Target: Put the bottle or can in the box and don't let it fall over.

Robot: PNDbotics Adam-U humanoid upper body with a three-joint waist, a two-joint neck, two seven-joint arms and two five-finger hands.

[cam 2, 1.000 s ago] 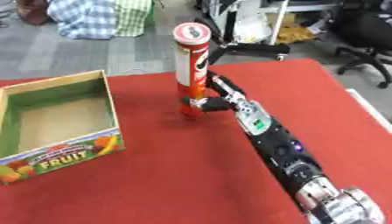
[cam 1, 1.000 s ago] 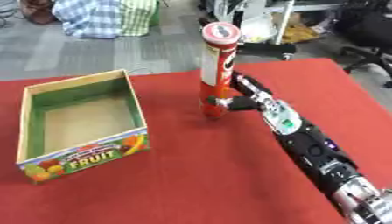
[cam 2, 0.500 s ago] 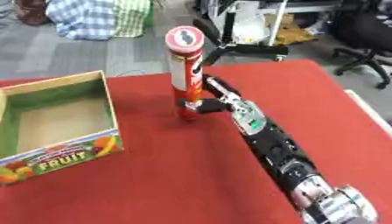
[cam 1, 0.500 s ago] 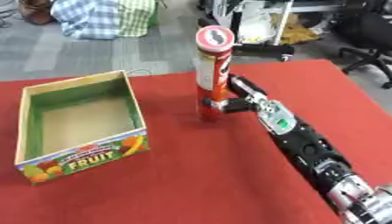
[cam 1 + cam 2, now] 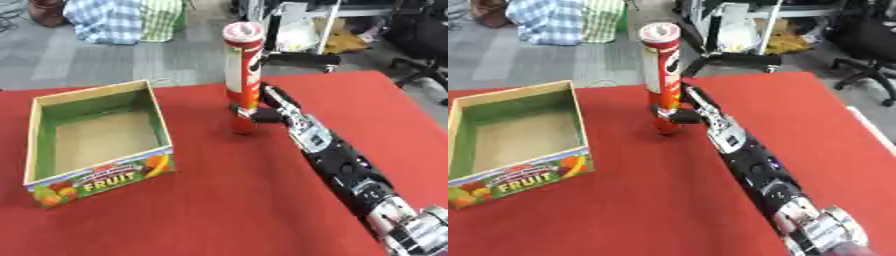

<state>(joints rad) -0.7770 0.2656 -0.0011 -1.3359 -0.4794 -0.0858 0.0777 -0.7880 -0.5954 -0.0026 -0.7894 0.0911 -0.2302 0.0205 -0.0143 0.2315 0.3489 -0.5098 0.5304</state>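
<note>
We've got the right hand [image 5: 273,111] clamped low on the tall red cylindrical can [image 5: 242,80], upright, right of the open cardboard fruit box [image 5: 94,140]. Keep it vertical w/ slow travel leftward.

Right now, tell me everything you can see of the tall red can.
The tall red can is a slim tube, red with a white band and dark markings, capped by a pale round lid with a red rim. It stands close to upright, its base at or just above the red table, to the right of the fruit box and outside it. The right hand grips its lower part from the right.
</note>
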